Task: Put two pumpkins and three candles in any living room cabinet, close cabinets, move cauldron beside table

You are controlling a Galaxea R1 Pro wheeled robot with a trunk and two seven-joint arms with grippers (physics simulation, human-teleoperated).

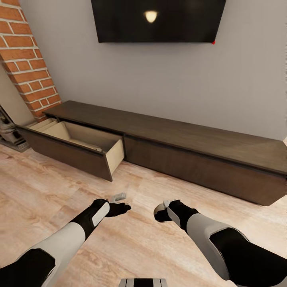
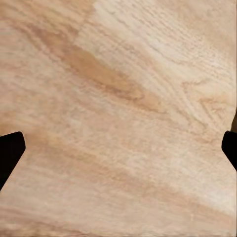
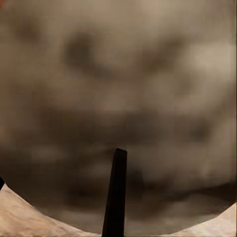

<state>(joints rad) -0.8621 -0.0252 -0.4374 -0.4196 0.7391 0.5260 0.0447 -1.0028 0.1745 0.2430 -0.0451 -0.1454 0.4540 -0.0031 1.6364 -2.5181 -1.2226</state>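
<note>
Reaching forward over the wood floor (image 1: 48, 187), both arms are stretched low in front of the robot, forearms angled inward so the two wrists come near each other. The left gripper (image 1: 119, 203) points inward toward the right one, its fingers spread wide: in the left wrist view the two dark fingertips (image 2: 10, 153) sit at opposite edges with bare floor between them, pinching nothing. The right gripper (image 1: 161, 211) is turned inward toward the left one, its wrist bent. In the right wrist view a blurred tan-brown rounded surface sits right up against the camera, with one dark finger (image 3: 115, 192) crossing it; I cannot tell what that surface is, nor whether the fingers are spread or pressed together.

Beyond the arms, the cabinet runs along the far wall (image 1: 159, 79) from left to right. Its left drawer (image 1: 75, 145) is pulled out toward the near side, showing a pale wood interior; whether anything lies in it I cannot make out from here. The right drawer front is flush. A dark TV (image 1: 157, 20) hangs on the wall above, and a brick column (image 1: 30, 59) stands at the far left.
</note>
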